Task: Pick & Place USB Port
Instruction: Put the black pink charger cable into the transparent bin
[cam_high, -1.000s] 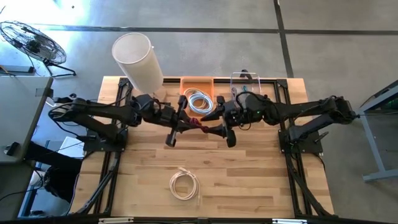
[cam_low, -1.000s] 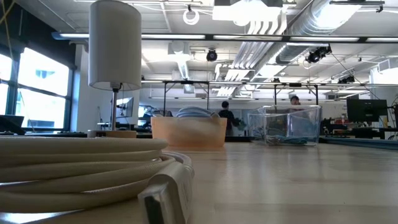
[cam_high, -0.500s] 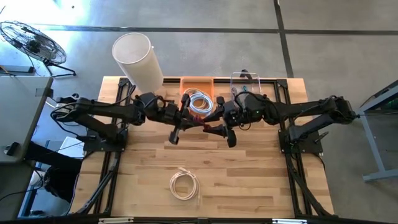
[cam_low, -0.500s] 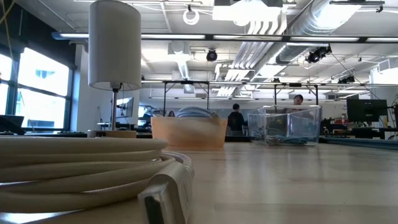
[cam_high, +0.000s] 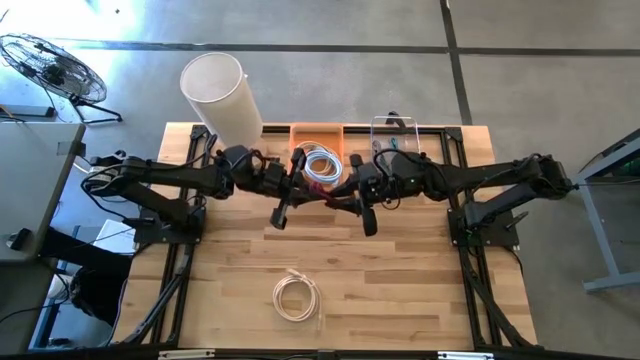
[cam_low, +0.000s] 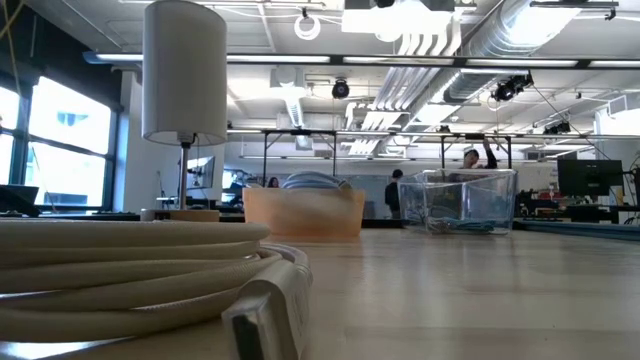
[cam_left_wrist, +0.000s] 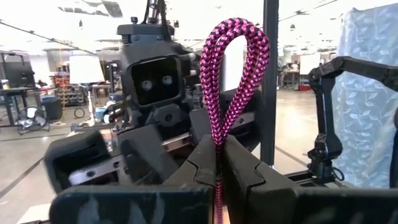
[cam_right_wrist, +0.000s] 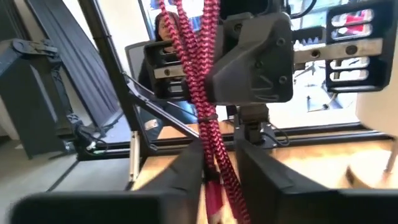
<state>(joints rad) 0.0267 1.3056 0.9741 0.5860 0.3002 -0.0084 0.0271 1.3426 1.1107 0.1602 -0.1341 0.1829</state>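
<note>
Pink-and-black braided USB cable (cam_left_wrist: 231, 81) hangs up off the table, strung btwn the two grippers over the middle-back of the wooden table (cam_high: 420, 290), just in front of the orange bin (cam_high: 305, 132). From above it's a short reddish strand (cam_high: 322, 197) bridging the two wrists.

Left gripper (cam_left_wrist: 219, 163) is clenched tight on the cable; a doubled loop stands up out of the pinched fingers (cam_left_wrist: 200, 163). From overhead the left gripper (cam_high: 290, 195) sits mid-table, arm reaching in from the left side.

Right gripper (cam_right_wrist: 219, 167) faces it, fingers (cam_right_wrist: 186, 169) on either side of the red strands w/ a gap visible; can't tell if it's gripping the cable yet. Overhead, right gripper (cam_high: 355, 200) is just beside the left one, nearly nose to nose.

Orange bin holds a coil of pale cable (cam_high: 322, 160). Clear plastic box (cam_high: 392, 128) is beside it, to the right. Tall white cylinder (cam_high: 220, 98) stands at the table's back-left corner. A cream cable coil (cam_high: 296, 296) lies alone near the front edge, well apart from both arms; in the low view it fills the foreground (cam_low: 130, 270).

Floor fan (cam_high: 52, 68) off the table to the left. A person (cam_low: 470, 158) stands far back in the room.
</note>
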